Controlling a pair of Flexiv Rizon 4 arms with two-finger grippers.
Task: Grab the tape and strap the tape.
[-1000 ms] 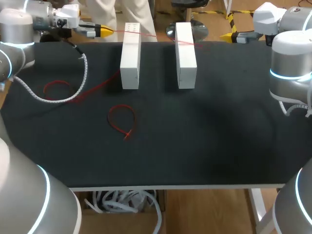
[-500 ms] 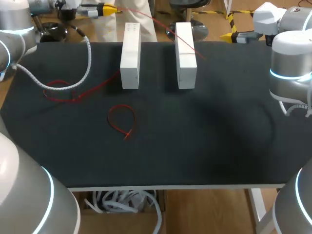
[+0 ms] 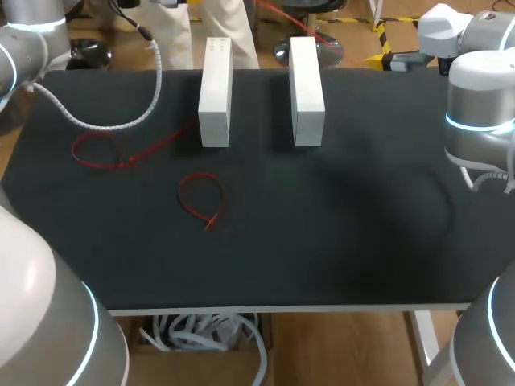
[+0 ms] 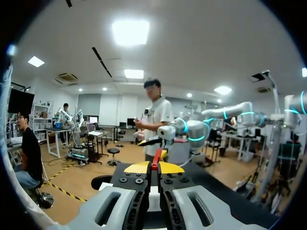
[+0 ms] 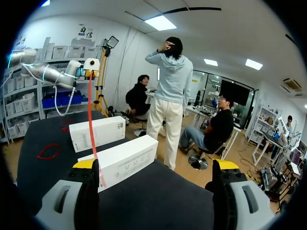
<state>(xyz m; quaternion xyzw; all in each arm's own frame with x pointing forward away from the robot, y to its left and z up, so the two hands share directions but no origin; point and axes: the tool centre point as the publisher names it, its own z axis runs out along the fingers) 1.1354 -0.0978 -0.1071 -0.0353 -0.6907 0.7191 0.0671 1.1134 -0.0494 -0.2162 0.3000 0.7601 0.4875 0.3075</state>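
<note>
My left gripper (image 4: 154, 167) is shut on a thin red tape (image 4: 156, 160), pinched between its yellow tips, high above the table's far left corner. In the right wrist view the left gripper (image 5: 90, 72) holds the tape (image 5: 91, 124) up, and the strip slants down across the nearer white box (image 5: 124, 160). In the head view the tape (image 3: 294, 24) runs over the far end of the right white box (image 3: 306, 90); the left white box (image 3: 216, 92) stands beside it. My right gripper (image 5: 156, 165) is open and empty, near the far right edge (image 3: 386, 60).
A red tie with a loop and a long tail (image 3: 100, 151) lies left of the boxes. Another closed red loop (image 3: 201, 199) lies in front of them. My left arm's white cable (image 3: 121, 121) droops onto the dark mat (image 3: 322, 225).
My left arm has risen and drawn back with the red tape, lifting it off the far end of the left box; its gripper has left the head view. The right arm has not moved.
</note>
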